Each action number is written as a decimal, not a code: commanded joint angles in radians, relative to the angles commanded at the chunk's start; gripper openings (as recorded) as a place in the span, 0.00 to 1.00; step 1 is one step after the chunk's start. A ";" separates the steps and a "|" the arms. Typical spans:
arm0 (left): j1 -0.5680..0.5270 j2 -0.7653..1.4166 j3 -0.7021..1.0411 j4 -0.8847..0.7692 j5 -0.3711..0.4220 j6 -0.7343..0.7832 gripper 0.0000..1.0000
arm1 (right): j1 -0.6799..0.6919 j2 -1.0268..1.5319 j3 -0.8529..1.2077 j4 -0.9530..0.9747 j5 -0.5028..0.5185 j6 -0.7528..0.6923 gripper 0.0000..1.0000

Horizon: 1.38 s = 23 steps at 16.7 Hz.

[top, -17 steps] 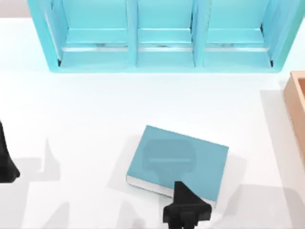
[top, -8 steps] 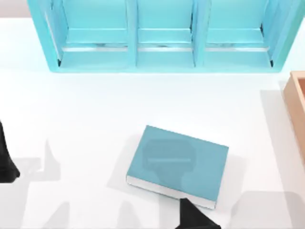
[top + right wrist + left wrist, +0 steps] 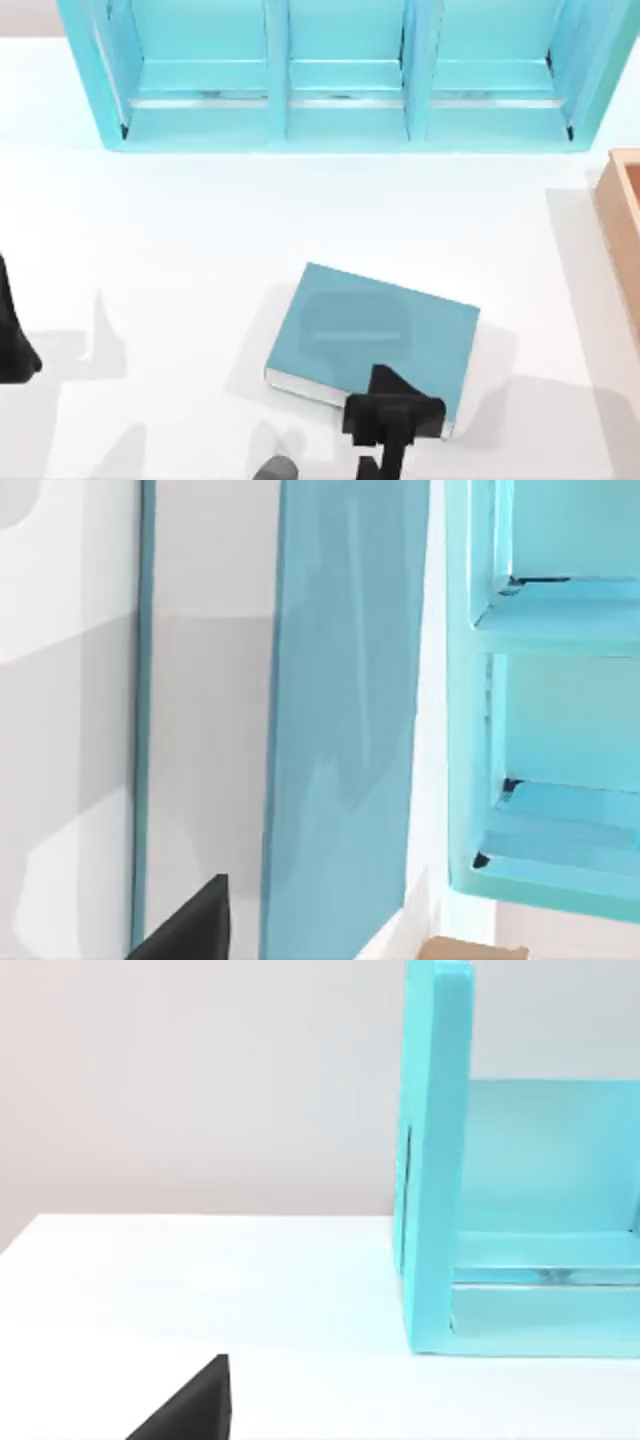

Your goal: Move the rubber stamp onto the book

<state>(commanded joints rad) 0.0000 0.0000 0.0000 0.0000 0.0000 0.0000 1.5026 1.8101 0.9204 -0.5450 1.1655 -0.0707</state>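
Teal book [image 3: 375, 340] lies directly beneath the right pincer [image 3: 392, 420] at its near edge; pincer's opening unreadable.

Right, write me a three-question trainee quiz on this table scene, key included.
1. How many open compartments does the light-blue shelf unit show in the top view?
2. True or false: the thick teal-blue hardcover book lies inside that shelf unit.
3. The right arm's end effector hangs over: A) the book's near edge; B) the tan wooden box; C) the shelf unit.
Key: 1 three; 2 false; 3 A.
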 joint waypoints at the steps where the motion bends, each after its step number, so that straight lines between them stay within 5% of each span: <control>1: 0.000 0.000 0.000 0.000 0.000 0.000 1.00 | -0.063 0.007 0.039 -0.012 -0.052 -0.010 1.00; 15: 0.000 0.000 0.000 0.000 0.000 0.000 1.00 | -1.488 0.038 0.550 -0.496 -0.968 -0.169 1.00; 19: 0.000 0.000 0.000 0.000 0.000 0.000 1.00 | -1.723 0.037 0.589 -0.639 -1.118 -0.196 1.00; 23: 0.000 0.000 0.000 0.000 0.000 0.000 1.00 | -1.793 0.038 0.597 -0.691 -1.165 -0.205 1.00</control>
<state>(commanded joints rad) 0.0000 0.0000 0.0000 0.0000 0.0000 0.0000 -0.2903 1.8485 1.5179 -1.2356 0.0004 -0.2757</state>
